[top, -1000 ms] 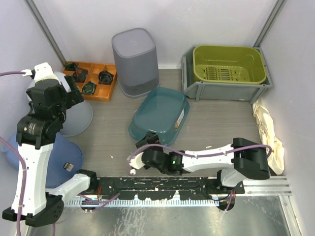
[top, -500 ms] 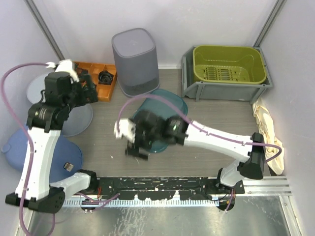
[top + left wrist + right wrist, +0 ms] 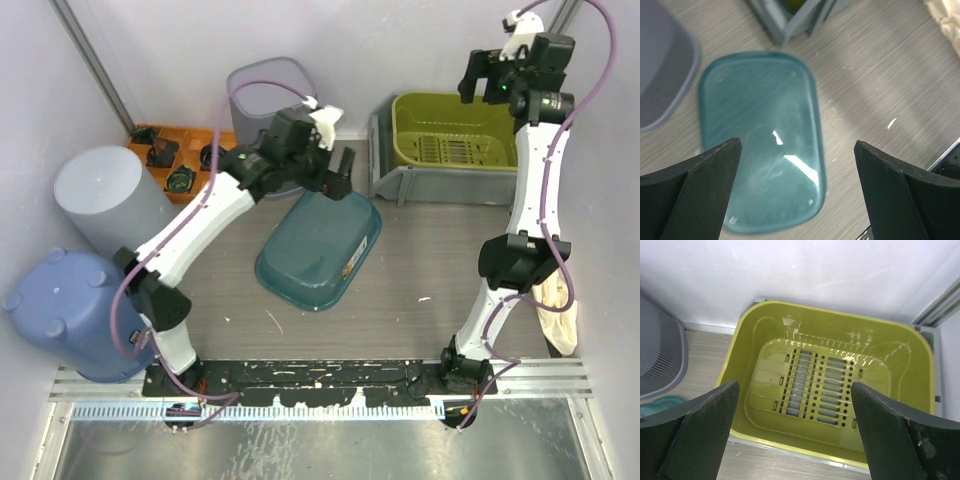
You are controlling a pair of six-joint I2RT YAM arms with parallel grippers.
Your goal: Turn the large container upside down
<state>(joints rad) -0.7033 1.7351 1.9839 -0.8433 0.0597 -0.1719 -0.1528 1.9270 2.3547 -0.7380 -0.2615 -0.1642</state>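
Observation:
The teal tub (image 3: 320, 250) lies bottom up in the middle of the table, with a label on its side. Its flat, glossy base shows in the left wrist view (image 3: 760, 145). My left gripper (image 3: 335, 168) hovers above the tub's far end, open and empty (image 3: 797, 195), with its fingers (image 3: 695, 190) spread wide and touching nothing. My right gripper (image 3: 483, 80) is raised high at the back right, open and empty (image 3: 795, 435), over the yellow-green basket (image 3: 825, 390).
The yellow-green basket (image 3: 462, 130) sits in a grey crate (image 3: 455, 185). A tall grey bin (image 3: 270, 95) stands at the back. A grey cylinder (image 3: 105, 195), a blue bucket bottom up (image 3: 65, 310) and an orange parts tray (image 3: 175, 160) are on the left. A cloth (image 3: 555, 295) lies at the right.
The teal tub now lies bottom up. My right arm left it and rose over the basket. My left arm swung from the far left to above the tub.

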